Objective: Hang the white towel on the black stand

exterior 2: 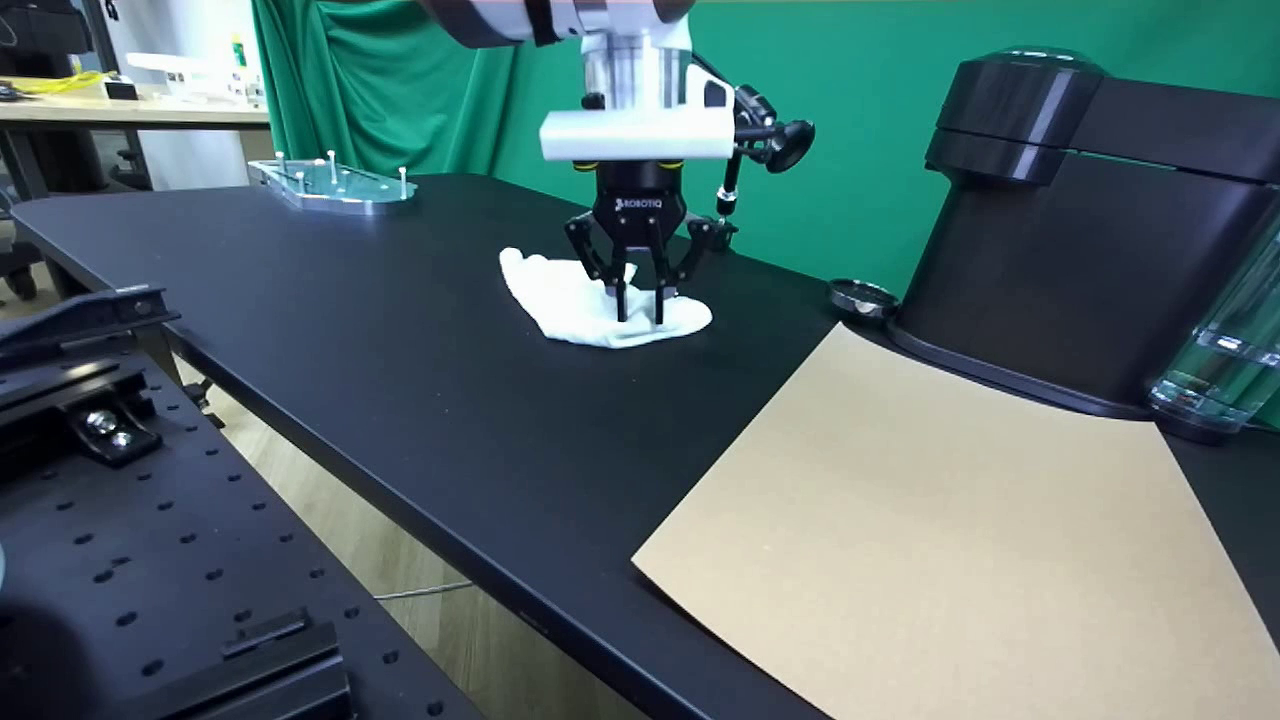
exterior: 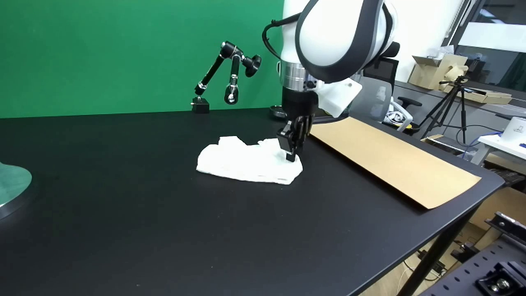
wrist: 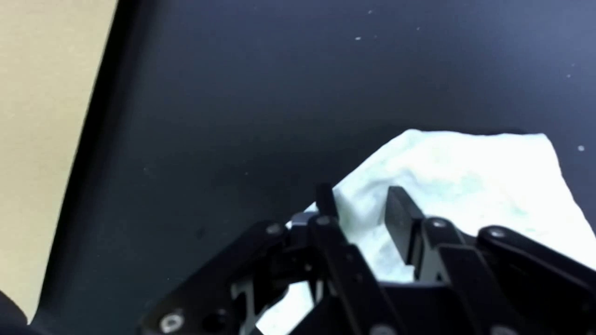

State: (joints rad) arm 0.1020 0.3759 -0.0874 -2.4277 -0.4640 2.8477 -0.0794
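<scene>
The white towel lies crumpled on the black table in both exterior views (exterior: 242, 162) (exterior 2: 560, 295), and it also fills the right of the wrist view (wrist: 484, 177). My gripper points down at one end of the towel in both exterior views (exterior: 291, 155) (exterior 2: 640, 312). In the wrist view my gripper's fingers (wrist: 361, 200) are apart, with towel fabric showing between them. Whether the tips press into the fabric I cannot tell. The black stand, a jointed arm on a small block base, stands behind the towel by the green backdrop (exterior: 230, 50) (exterior 2: 755, 130); my gripper partly covers it in an exterior view.
A tan sheet (exterior: 390, 160) lies on the table beside the towel, also in the wrist view (wrist: 46, 116). A dark coffee machine (exterior 2: 1080, 250) and a small round metal dish (exterior 2: 862, 297) stand at the back. A clear plate with pegs (exterior 2: 345, 200) lies at the far end.
</scene>
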